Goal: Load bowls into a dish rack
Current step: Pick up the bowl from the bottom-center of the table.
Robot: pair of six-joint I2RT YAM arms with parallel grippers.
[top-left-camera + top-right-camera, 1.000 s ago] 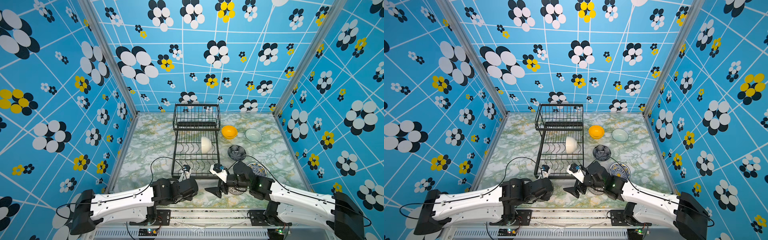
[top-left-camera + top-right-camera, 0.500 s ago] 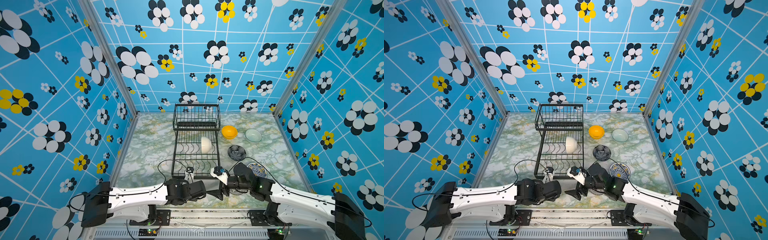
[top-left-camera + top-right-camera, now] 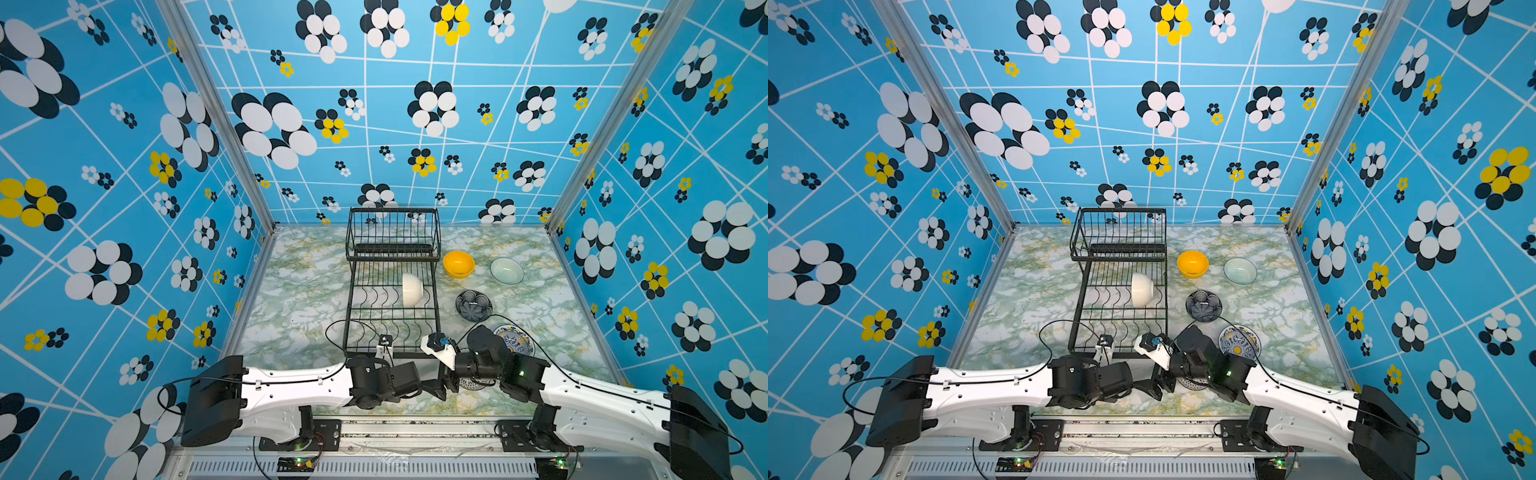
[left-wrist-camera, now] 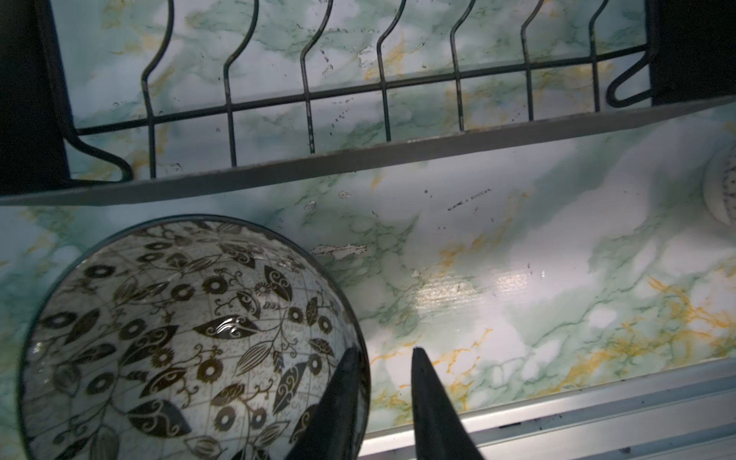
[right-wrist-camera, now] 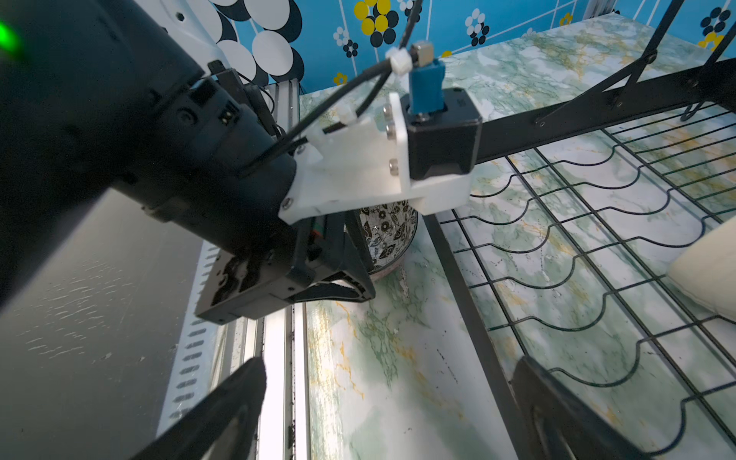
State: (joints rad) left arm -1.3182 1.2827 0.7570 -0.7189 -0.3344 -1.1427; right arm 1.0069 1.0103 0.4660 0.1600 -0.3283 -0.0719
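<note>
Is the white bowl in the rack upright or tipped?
Tipped: the cream-white bowl stands on edge between the dish rack's lower divider wires.

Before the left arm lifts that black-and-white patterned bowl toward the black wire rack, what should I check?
1. Left gripper straddles the black-and-white patterned bowl at its rim: ok.
2. Grip closed on that rim: not ok, the outer finger shows a gap.
3. Right gripper open and empty: ok.
4. Free slots in the black wire dish rack: ok, only a cream-white bowl stands there.
5. Clearance between both grippers: cannot tell, they overlap in both top views.
</note>
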